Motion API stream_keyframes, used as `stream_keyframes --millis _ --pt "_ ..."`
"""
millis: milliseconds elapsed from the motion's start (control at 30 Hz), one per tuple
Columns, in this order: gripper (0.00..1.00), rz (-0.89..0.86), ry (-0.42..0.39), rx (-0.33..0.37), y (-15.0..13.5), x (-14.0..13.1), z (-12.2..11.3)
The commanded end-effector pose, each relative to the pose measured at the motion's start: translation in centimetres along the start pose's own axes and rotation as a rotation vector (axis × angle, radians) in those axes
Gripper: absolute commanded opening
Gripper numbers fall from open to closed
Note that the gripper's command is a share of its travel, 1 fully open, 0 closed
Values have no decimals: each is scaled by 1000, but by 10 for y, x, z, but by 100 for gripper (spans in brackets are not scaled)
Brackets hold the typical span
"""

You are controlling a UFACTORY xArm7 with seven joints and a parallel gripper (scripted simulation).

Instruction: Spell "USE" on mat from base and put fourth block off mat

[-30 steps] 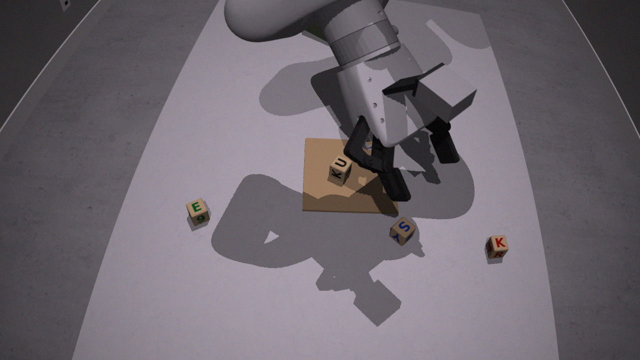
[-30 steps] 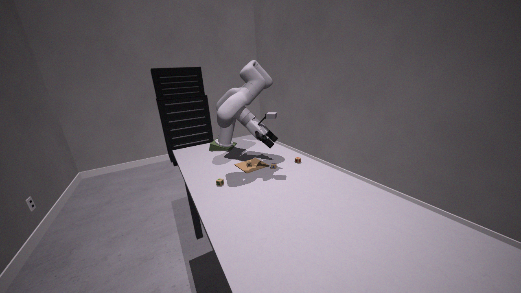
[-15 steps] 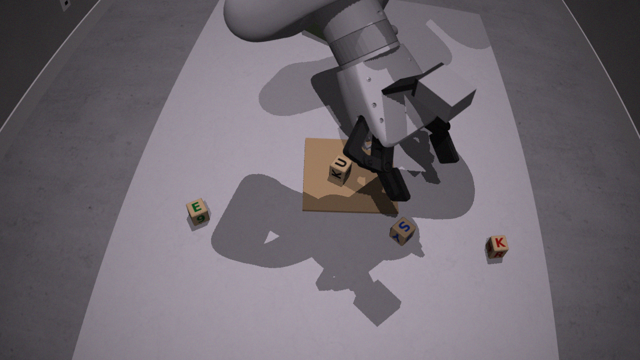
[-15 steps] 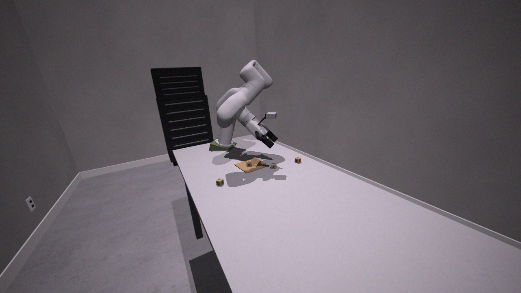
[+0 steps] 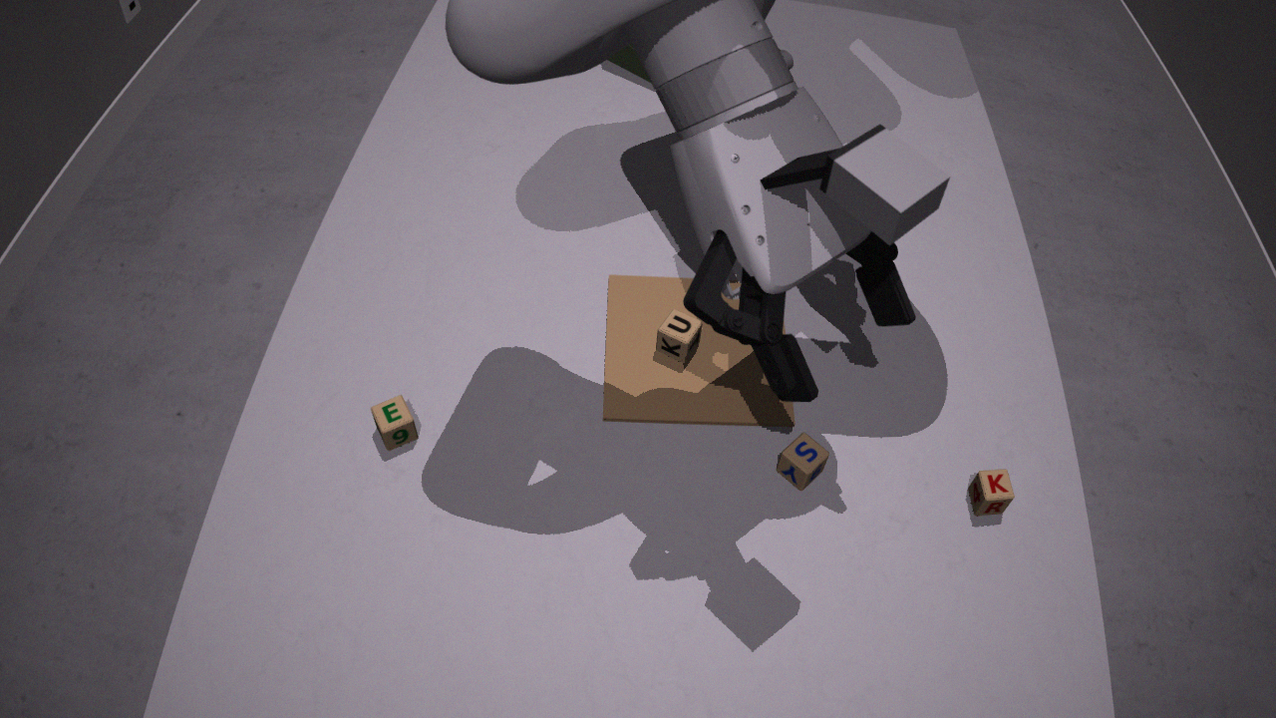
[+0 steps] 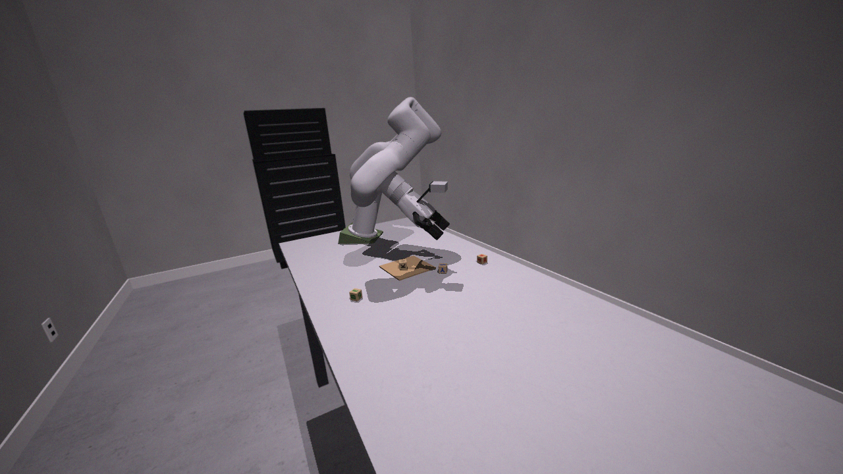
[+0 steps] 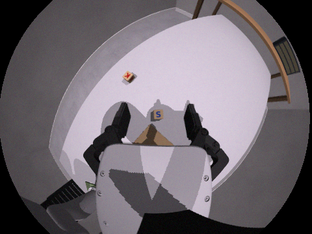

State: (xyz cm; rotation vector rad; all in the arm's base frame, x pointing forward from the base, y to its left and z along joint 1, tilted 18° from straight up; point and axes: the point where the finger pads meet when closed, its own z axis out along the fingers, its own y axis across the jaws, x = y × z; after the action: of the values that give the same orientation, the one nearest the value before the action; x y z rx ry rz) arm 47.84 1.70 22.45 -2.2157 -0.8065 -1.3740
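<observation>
Fingers [image 5: 797, 370] spread wide and empty, tan wooden U block [image 5: 678, 338] on brown mat [image 5: 635, 384], black letter

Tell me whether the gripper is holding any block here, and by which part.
Nothing is held. The gripper is wide open above the table, fingers apart, with the U block resting on the mat and the S block beside the mat.

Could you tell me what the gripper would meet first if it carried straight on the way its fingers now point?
Probably the bare table beyond the S block, which sits centred between the open gripper fingers in the wrist view, just past the mat edge. Depth is uncertain, so it might touch the block first.
</observation>
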Motion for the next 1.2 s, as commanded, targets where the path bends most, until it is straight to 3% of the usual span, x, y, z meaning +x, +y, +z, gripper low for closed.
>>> stream_keyframes --millis 0,867,1167 --pt "100 -2 2 -2 1 1 -1" --pt "100 -19 -6 -20 4 3 1" --pt "100 -133 -55 -154 26 20 15"
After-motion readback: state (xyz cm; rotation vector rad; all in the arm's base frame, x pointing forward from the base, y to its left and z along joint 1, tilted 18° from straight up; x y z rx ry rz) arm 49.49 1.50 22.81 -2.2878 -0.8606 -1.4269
